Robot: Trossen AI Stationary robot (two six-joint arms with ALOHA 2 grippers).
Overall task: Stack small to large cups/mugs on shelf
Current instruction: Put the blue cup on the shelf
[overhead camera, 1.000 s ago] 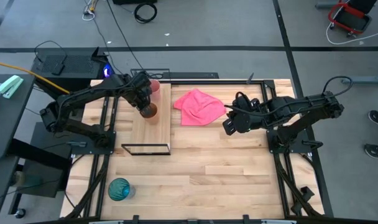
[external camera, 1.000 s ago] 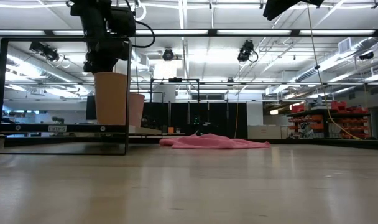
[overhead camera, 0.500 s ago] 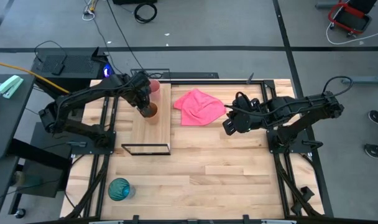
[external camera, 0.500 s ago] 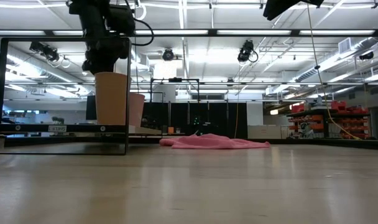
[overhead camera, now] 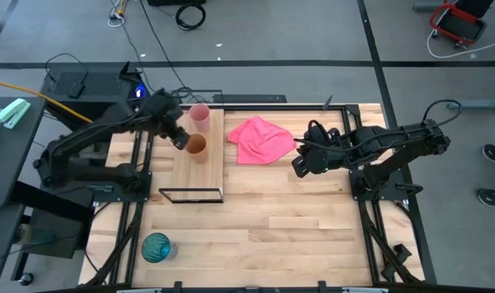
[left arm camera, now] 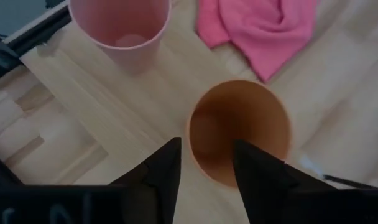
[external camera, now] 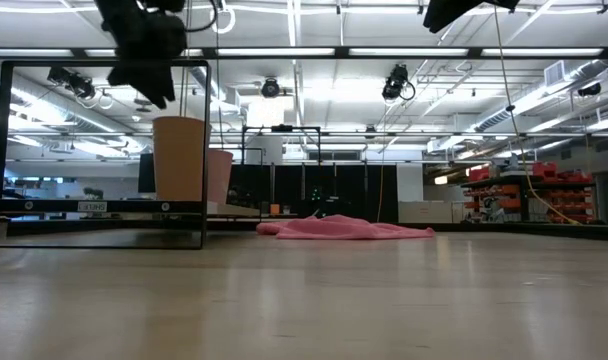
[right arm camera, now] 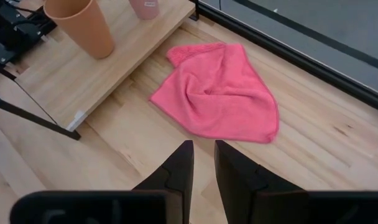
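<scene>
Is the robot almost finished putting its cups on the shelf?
Partly. The pink cup and the orange cup already stand side by side on the shelf. Nothing is in hand right now: the left gripper is open beside the orange cup, holding nothing, and the right gripper waits near the pink cloth. Left to do: the teal cup sits on the table's front corner, off the shelf.

The slatted wooden tabletop point(overhead camera: 296, 220) carries the shelf point(overhead camera: 182, 175) at upper left, a pink cloth point(overhead camera: 260, 140) at upper centre, and a teal cup point(overhead camera: 156, 247) at lower left. The shelf bears the orange cup point(overhead camera: 196, 146) and pink cup point(overhead camera: 199, 115).
</scene>
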